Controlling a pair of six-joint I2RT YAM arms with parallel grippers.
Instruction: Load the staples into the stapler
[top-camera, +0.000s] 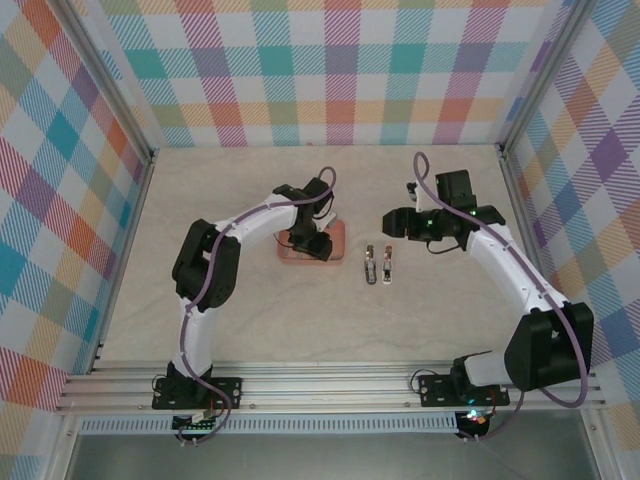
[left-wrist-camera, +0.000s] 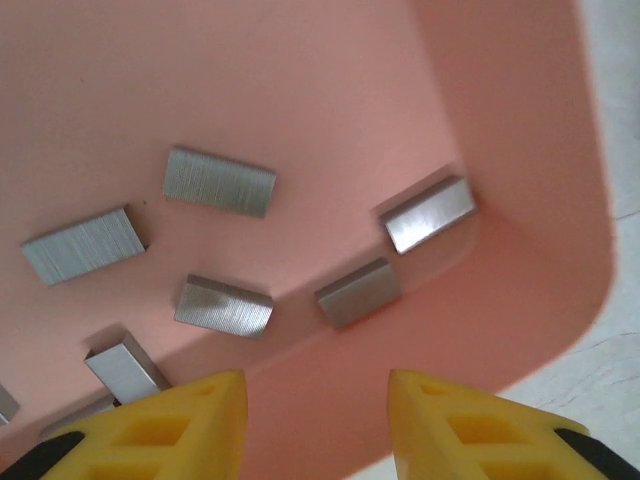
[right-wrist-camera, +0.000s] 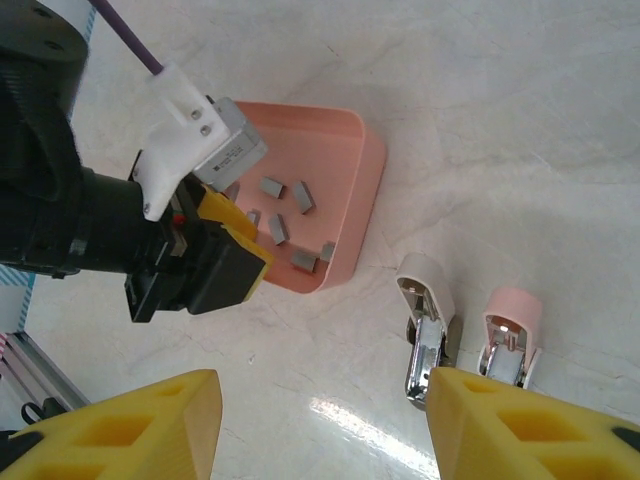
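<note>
From the top, I see the left gripper (top-camera: 316, 242) low over the tray (top-camera: 295, 262). Two staplers lie opened on the table (top-camera: 230, 190) just beside the tray, and the right gripper (top-camera: 392, 222) hangs near them.

On the left wrist, the staples (left-wrist-camera: 220, 182) lie scattered inside the tray (several short grey strips). The fingers (left-wrist-camera: 170, 430) stand partly apart and hold nothing.

On the right wrist, the jaws are wide apart and empty, near the staplers.
</note>
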